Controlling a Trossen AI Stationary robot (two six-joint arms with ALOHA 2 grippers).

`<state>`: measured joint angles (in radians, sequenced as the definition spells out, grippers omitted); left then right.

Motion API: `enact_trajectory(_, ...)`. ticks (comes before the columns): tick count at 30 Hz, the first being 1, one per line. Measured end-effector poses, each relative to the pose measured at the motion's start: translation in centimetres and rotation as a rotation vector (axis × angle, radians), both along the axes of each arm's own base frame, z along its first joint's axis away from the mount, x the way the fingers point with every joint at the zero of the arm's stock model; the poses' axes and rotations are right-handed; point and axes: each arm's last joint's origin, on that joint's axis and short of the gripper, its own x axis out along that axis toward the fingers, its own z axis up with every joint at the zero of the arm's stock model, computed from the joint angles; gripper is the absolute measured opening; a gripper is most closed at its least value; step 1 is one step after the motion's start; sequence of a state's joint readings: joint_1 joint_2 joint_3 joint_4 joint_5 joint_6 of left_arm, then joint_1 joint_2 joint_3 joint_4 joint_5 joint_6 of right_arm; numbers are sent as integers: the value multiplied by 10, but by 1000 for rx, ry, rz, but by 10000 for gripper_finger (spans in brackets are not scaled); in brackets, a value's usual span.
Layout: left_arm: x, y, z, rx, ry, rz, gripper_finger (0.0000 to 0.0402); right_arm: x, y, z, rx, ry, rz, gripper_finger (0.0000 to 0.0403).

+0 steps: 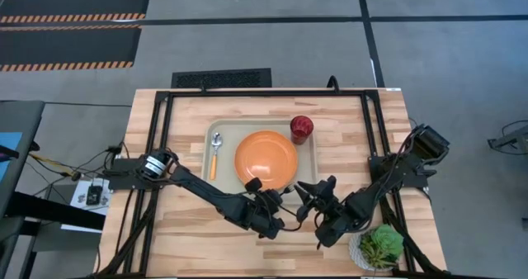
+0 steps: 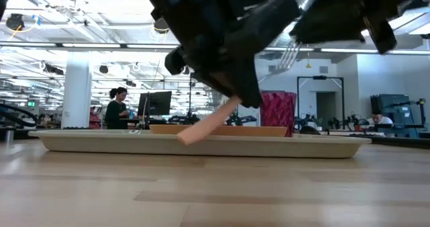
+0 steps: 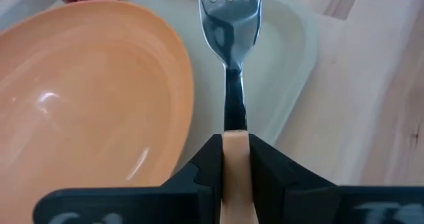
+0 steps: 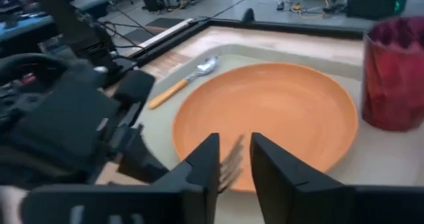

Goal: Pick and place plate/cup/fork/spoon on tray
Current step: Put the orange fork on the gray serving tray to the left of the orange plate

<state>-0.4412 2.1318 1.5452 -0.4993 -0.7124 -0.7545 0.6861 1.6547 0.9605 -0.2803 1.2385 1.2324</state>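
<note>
The fork (image 3: pixel 228 25), silver tines and orange handle, hangs in the air over the near right corner of the tray (image 1: pixel 247 125), with my left gripper (image 3: pixel 233 148) shut on it. My right gripper (image 4: pixel 233 164) faces it from the right, open; the blurred tines show in the gap between its fingers. The orange plate (image 1: pixel 266 159) lies in the middle of the tray. The dark-red cup (image 1: pixel 301 129) stands at the tray's far right corner. The spoon (image 1: pixel 215 151) lies along the tray's left side. My left gripper pinches the fork's orange handle (image 3: pixel 233 139) between its two fingers, near the end that meets the metal neck. The fingers slant downward and lie across the fork. The fork is lifted clear and tilted, tines up (image 2: pixel 290 52), the handle's free end (image 2: pixel 191 134) hanging low.
A white pot with a green plant (image 1: pixel 379 248) stands on the table at the near right, close behind my right arm. Bare wood lies along the table's near edge and on both sides of the tray. People and desks show in the room beyond the table.
</note>
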Motion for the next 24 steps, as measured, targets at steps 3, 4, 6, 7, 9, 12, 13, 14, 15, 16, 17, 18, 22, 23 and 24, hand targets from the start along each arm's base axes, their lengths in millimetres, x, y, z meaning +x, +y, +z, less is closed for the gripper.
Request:
enact_trajectory(3,-6,0,7,9,24,-4,40,7,6,15,-71,46,38,136)
enact_trajectory(4,-8,0,11,9,27,-4,39,9,8,20,-91,57,49,143)
enact_trajectory(6,-14,0,20,12,36,-1,36,13,12,31,-132,79,72,148)
enact_trajectory(7,-17,0,24,17,41,3,34,15,14,38,-152,89,85,146)
enact_trajectory(9,-24,0,31,28,54,13,33,14,16,50,-187,104,109,133)
enact_trajectory(12,-32,-1,41,39,56,25,35,11,18,63,-234,127,131,101)
enact_trajectory(13,-32,0,43,37,51,26,35,9,18,66,-248,134,141,91)
enact_trajectory(14,-32,-1,44,35,53,24,35,8,18,70,-252,132,149,82)
enact_trajectory(15,-33,0,43,33,64,21,35,7,18,75,-245,121,150,74)
enact_trajectory(16,-33,0,42,30,74,18,35,6,17,79,-240,114,151,69)
enact_trajectory(17,-33,-1,41,27,79,13,34,5,15,81,-244,119,157,65)
enact_trajectory(18,-33,-1,40,25,83,11,34,4,14,83,-252,130,172,62)
enact_trajectory(22,-42,3,25,24,128,25,34,-5,9,91,-284,197,234,35)
enact_trajectory(23,-46,5,23,21,144,29,34,-9,6,92,-293,223,237,21)
enact_trajectory(24,-50,6,24,15,148,38,34,-12,3,90,-290,243,229,12)
